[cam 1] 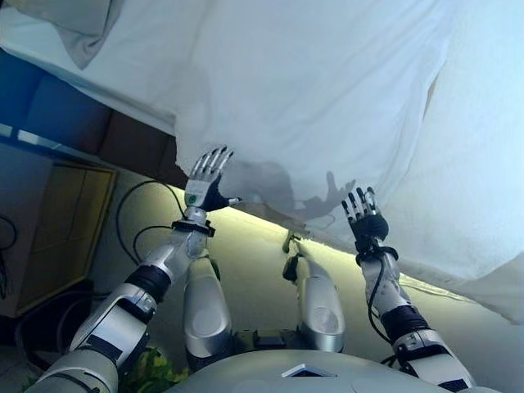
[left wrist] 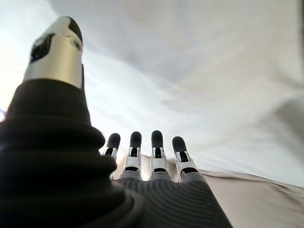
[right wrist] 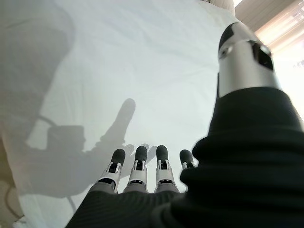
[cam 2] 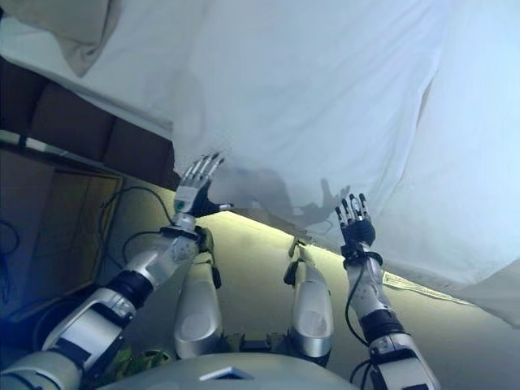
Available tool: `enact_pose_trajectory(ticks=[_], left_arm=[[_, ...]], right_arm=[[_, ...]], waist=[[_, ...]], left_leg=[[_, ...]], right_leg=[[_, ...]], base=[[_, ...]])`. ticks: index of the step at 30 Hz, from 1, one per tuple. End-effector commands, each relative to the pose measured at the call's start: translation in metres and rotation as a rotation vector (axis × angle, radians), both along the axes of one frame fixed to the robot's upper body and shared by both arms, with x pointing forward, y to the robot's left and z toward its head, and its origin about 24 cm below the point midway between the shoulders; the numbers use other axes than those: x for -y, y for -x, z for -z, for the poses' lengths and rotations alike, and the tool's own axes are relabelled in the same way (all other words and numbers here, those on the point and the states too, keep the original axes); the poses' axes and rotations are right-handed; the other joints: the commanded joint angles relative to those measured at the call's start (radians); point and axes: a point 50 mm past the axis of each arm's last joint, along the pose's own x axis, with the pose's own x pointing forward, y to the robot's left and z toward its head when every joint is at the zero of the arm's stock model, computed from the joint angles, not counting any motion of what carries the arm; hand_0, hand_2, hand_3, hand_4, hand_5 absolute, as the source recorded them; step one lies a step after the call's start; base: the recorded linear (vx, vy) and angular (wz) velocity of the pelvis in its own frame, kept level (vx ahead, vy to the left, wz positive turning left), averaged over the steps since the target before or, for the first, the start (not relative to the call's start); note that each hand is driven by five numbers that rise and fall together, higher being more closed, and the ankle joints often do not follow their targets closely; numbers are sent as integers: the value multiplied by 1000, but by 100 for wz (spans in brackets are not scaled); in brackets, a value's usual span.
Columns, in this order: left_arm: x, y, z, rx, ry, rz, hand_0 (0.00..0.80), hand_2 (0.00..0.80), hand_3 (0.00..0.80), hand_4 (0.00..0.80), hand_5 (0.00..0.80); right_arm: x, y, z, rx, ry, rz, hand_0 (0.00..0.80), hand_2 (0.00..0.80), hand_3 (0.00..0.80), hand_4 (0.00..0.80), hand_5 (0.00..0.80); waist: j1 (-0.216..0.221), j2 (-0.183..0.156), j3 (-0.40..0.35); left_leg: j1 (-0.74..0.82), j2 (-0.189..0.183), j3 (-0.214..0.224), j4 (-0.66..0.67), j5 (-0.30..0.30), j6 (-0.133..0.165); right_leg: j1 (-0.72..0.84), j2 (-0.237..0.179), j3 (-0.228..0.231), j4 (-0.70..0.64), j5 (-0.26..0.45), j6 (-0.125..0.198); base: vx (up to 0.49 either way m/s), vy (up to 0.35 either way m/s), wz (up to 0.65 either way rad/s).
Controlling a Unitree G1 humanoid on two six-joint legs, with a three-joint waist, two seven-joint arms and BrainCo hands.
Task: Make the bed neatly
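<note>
A white sheet (cam 1: 327, 90) covers the bed and hangs over its near edge in front of me. My left hand (cam 1: 205, 182) is raised at the sheet's hanging edge, fingers straight and spread, holding nothing. My right hand (cam 1: 364, 217) is also up just before the draped sheet, fingers straight, empty. In the left wrist view the fingers (left wrist: 145, 152) point at the white sheet (left wrist: 199, 71). The right wrist view shows straight fingers (right wrist: 142, 166) before the white sheet (right wrist: 118, 61). A grey pillow (cam 1: 78, 24) lies at the far left on the bed.
The dark bed base (cam 1: 123, 139) shows under the sheet at the left. A wooden cabinet (cam 1: 61, 237) stands on the floor at the left. Pale floor (cam 1: 254, 254) lies below the bed edge.
</note>
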Motion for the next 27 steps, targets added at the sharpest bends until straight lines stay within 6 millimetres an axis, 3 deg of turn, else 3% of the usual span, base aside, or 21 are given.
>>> enact_pose_trajectory(ticks=[1,4,12,20,27], left_arm=[[10,-11,-26,165,-12,5,0,0,0,0,0],[12,-21,-43,238,-21,-6,0,0,0,0,0],[16,-34,-67,337,-74,-31,0,0,0,0,0],[9,-38,-66,325,-166,-99,0,0,0,0,0],[4,-44,-66,279,-237,-137,0,0,0,0,0]], right_arm=[[6,-13,-33,150,21,40,0,0,0,0,0],[4,-18,-40,178,22,37,0,0,0,0,0],[-3,-24,-54,231,27,16,0,0,0,0,0],[3,-23,-70,310,52,6,0,0,0,0,0],[11,-23,-83,376,92,-2,0,0,0,0,0]], waist=[[-16,9,-2],[-28,6,20],[-53,-20,60],[-87,-33,62],[-111,-21,62]], left_leg=[[-114,16,-52,28,76,27],[-153,20,-50,43,85,25],[-227,32,-41,78,93,21],[-322,33,-37,99,103,22],[-381,33,-31,111,112,24]], right_leg=[[-4,-107,69,126,-67,141],[-43,-107,78,147,-71,141],[-122,-96,102,177,-69,142],[-224,-84,120,189,-61,143],[-308,-94,145,221,-62,147]], base=[[-59,14,-8],[-67,5,-5],[-22,4,-8],[-22,25,-7],[-27,49,-9]])
